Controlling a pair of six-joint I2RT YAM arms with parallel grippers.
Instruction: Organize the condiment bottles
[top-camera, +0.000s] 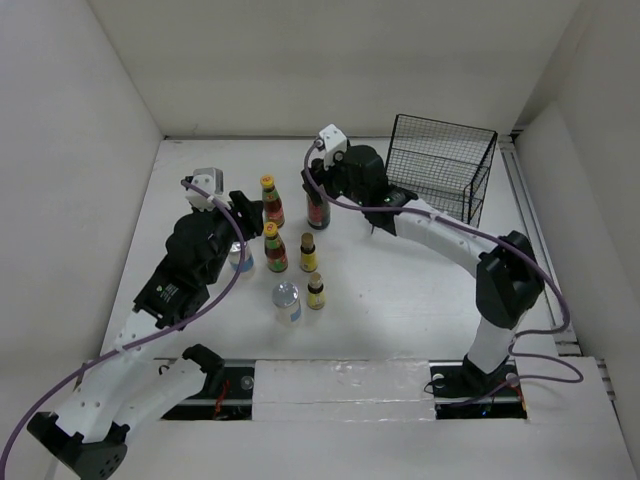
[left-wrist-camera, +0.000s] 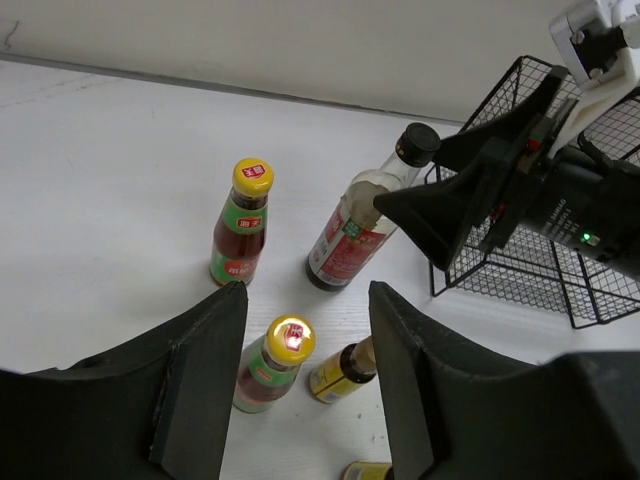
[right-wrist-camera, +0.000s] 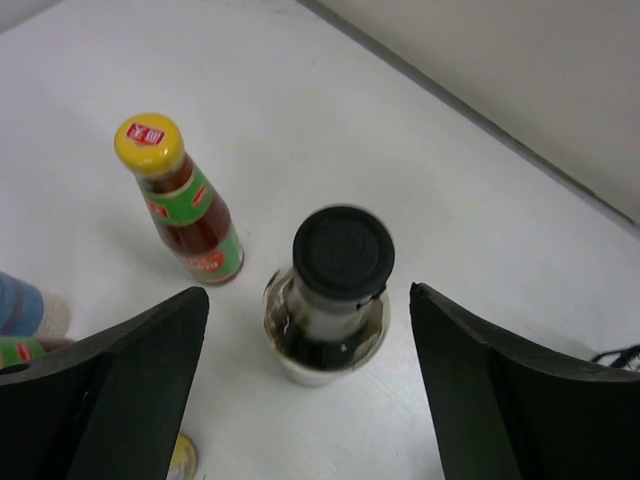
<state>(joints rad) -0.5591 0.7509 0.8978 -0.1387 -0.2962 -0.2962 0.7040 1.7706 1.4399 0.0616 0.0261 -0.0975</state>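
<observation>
My right gripper stands open astride the tall dark black-capped bottle, with a gap on both sides. A red-sauce bottle stands to that bottle's left. My left gripper is drawn in to about a bottle's width. Between its fingers only the table, the nearer red-sauce bottle and a small yellow bottle beyond show. From above, a blue-label jar stands right under the left gripper, its lid hidden. A second jar and another yellow bottle stand nearer the arms.
A black wire basket stands at the back right, close behind the right arm. Walls close the table on the left, back and right. The bottles cluster between the two grippers.
</observation>
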